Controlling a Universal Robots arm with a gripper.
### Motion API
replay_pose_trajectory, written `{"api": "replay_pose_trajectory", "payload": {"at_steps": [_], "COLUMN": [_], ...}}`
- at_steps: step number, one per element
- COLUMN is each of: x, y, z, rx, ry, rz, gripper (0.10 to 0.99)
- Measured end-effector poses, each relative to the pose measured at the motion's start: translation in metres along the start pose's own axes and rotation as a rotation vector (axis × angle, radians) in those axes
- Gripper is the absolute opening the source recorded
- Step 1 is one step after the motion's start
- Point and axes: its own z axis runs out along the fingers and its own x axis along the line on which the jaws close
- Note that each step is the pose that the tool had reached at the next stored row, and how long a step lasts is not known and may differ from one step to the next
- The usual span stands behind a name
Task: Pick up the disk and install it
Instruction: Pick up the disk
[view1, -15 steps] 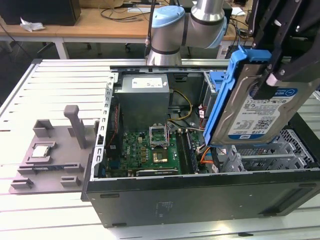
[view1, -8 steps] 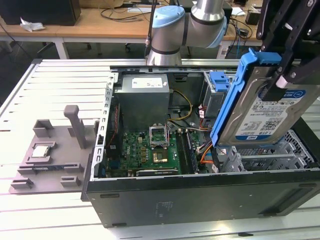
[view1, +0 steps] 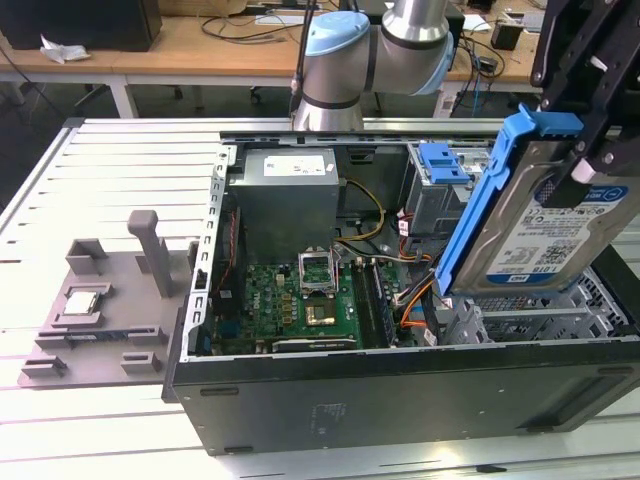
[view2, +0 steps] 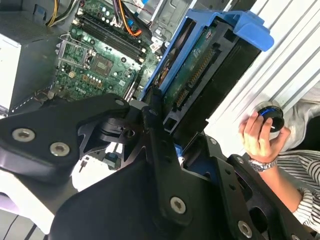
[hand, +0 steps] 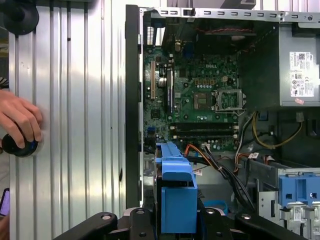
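Remote rig: my fingers (view1: 590, 165) are clamped on the hard drive (view1: 535, 170) in its blue bracket (view1: 480, 200).
It hangs tilted above the open computer case (view1: 400, 385), its white-and-blue barcode label (view1: 560, 240) facing the exterior view.

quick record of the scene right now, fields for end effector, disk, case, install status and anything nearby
end effector: shut on the disk
disk pose: tilted on edge, held above the open computer case
install status: not yet seated
inside case: motherboard, another blue bracket
beside case: grey fixture on the exterior view's left
nearby: a person's hand on a black knob
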Motion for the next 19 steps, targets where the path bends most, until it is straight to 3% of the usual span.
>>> {"api": "replay_pose_trajectory", "payload": {"at_steps": [8, 10, 19], "x": [-0.0001, -0.0024, -0.0158], "y": [-0.0141, -0.0202, -0.0348], "z": [0.0111, 0.0153, 0.0208], "rx": [-0.002, -0.002, -0.002], "ry": [-0.0001, -0.0001, -0.0002], "rz": [0.000, 0.000, -0.001], "gripper": [0.365, 0.365, 0.365]}}
